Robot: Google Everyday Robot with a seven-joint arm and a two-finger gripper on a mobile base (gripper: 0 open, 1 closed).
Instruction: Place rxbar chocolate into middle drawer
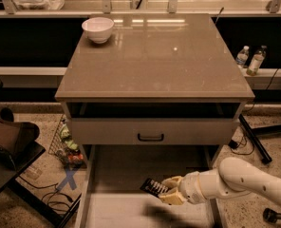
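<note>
Robot test lab: cables [48,199] and a blue tape cross [69,178] mark the speckled floor [22,212] left of the pincer [166,190], which is poised over the open middle drawer [117,212] clasping the rxbar chocolate [153,186]. Water bottles [249,60] stand beyond it, up right, beside the cabinet's surface [154,61].

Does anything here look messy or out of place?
Nothing spilled or broken. The pincer holds the rxbar chocolate tilted over the open middle drawer. The only untidy spot is the colourful packets in the wire basket beside the cabinet.
</note>
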